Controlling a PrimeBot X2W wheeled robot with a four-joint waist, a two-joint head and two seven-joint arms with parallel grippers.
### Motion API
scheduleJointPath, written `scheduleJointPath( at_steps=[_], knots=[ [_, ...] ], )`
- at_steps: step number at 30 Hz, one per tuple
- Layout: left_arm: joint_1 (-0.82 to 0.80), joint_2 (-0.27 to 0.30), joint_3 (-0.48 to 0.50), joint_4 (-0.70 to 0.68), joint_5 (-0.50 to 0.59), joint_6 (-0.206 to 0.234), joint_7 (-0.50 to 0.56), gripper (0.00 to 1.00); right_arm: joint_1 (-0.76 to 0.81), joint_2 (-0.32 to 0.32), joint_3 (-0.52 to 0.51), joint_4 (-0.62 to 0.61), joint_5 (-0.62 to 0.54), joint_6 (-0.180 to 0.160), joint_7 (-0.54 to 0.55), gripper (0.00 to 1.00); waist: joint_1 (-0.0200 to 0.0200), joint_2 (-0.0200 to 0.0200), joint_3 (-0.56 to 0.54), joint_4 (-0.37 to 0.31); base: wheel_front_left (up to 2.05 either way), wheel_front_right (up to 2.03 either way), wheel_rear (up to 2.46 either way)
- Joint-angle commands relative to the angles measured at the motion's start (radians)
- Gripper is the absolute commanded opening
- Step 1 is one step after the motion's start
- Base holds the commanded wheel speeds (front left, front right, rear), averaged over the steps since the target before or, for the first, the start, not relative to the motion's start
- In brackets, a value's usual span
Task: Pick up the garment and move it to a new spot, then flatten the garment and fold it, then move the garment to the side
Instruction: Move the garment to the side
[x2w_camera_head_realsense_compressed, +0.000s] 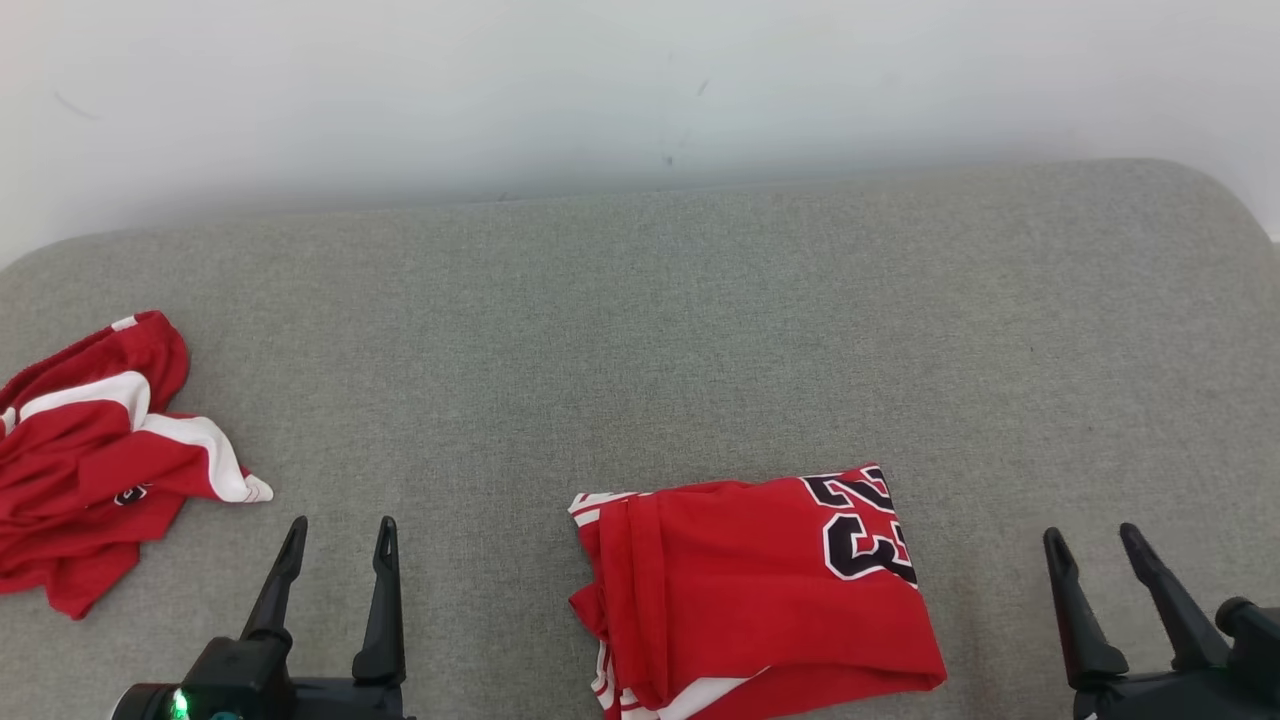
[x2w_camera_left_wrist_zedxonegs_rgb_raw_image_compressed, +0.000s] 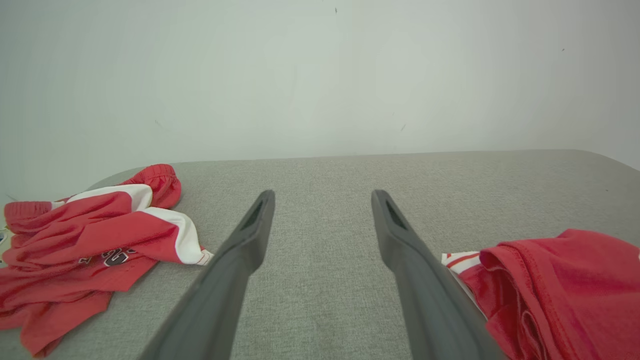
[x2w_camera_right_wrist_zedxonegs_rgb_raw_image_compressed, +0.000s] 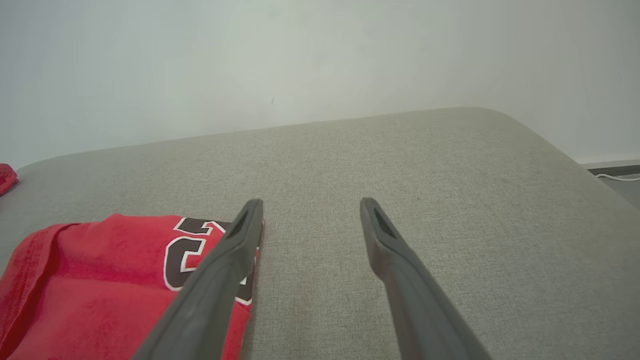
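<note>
Head view shows a grey cushion (x2w_camera_head_realsense_compressed: 640, 330). At its left end lies a crumpled red garment (x2w_camera_head_realsense_compressed: 90, 450). Over its near-left edge the left gripper (x2w_camera_head_realsense_compressed: 342, 525) has its fingers spread and empty. The folded garment (x2w_camera_head_realsense_compressed: 750, 590) lies at its near middle. Over its near-right edge the right gripper (x2w_camera_head_realsense_compressed: 1090, 532) is likewise spread and empty.

We count 2 red cloth garments: 1 folded red jersey w/ black-and-white numerals (x2w_camera_head_realsense_compressed: 750, 590), lying between the 2 pincers, & 1 crumpled red-and-white garment (x2w_camera_head_realsense_compressed: 90, 460), to the outer side of the left pincer (x2w_camera_head_realsense_compressed: 343, 522). Pincers: 2 total, incl. the right pincer (x2w_camera_head_realsense_compressed: 1089, 530), each w/ 2 long dark fingers (x2w_camera_head_realsense_compressed: 382, 600), so 4 fingers. Beneath both we count 1 grey woven-fabric cushion (x2w_camera_head_realsense_compressed: 640, 330); ahead of them, 1 plain white wall (x2w_camera_head_realsense_compressed: 640, 80). Beyond the right pincer's outer side: 1 thin white cable (x2w_camera_right_wrist_zedxonegs_rgb_raw_image_compressed: 617, 176).
</note>
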Motion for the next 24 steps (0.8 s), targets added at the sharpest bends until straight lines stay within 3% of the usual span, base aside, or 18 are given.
scheduleJointPath(
  at_steps=[1,9,14,23,24],
  knots=[
    [0.009,0.006,0.000,-0.005,0.001,0.001,0.003,1.00,-0.012,-0.010,0.008,0.009,0.013,0.000,0.007,1.00,0.0001,0.0000,0.005,0.002,0.00,0.00,0.00],
    [-0.036,-0.013,-0.022,0.002,0.014,-0.005,-0.005,1.00,-0.129,-0.064,0.118,0.178,0.097,0.000,0.027,1.00,0.0001,0.0000,0.055,0.026,0.00,0.00,0.00],
    [-0.065,-0.029,-0.026,0.011,0.018,-0.005,-0.019,1.00,-0.220,-0.095,0.238,0.302,0.164,0.000,0.002,1.00,0.0001,0.0000,0.101,0.055,0.00,0.00,0.00],
    [-0.088,-0.040,-0.024,0.029,0.017,-0.009,-0.039,1.00,-0.281,-0.107,0.358,0.395,0.245,0.000,0.023,1.00,0.0001,0.0000,0.136,0.069,0.00,0.00,0.00],
    [-0.088,-0.042,-0.023,0.030,0.016,-0.009,-0.039,1.00,-0.287,-0.105,0.367,0.399,0.253,0.000,0.023,0.40,0.0001,0.0000,0.138,0.068,0.00,0.00,0.00]
  ],
)
